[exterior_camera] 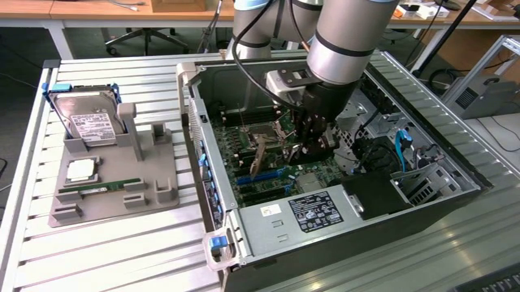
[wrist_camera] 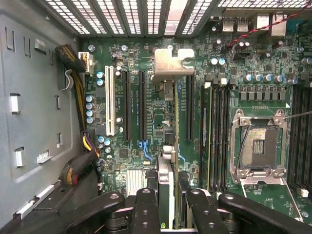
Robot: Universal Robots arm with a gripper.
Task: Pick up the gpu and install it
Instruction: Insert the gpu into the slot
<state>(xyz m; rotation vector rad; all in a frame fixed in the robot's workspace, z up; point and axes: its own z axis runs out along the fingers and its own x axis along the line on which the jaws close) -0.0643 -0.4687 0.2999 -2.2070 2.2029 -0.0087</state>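
A: Where is the hand (exterior_camera: 313, 146) at this moment?

B: Down inside the open computer case (exterior_camera: 455, 164), just above the motherboard (wrist_camera: 146, 117). In the wrist view its fingers (wrist_camera: 146, 204) are pressed onto the gpu (wrist_camera: 168, 122), which stands on edge between them.

A: So the gpu is off the surface?

B: Yes. It is pinched in the hand and hangs directly beneath it, its silvery bracket (wrist_camera: 171, 63) at the far end from the fingers. The card runs along the dark expansion slots (wrist_camera: 141, 105); whether it touches one I cannot tell.

A: What else lies near?

B: The bare CPU socket (wrist_camera: 258, 146) is just beside the hand, on the motherboard. Well apart from it, outside the case, a grey holder (exterior_camera: 114, 182) on the slatted surface (exterior_camera: 122, 255) carries the hard drive (exterior_camera: 89, 121) and a green memory stick (exterior_camera: 101, 187).
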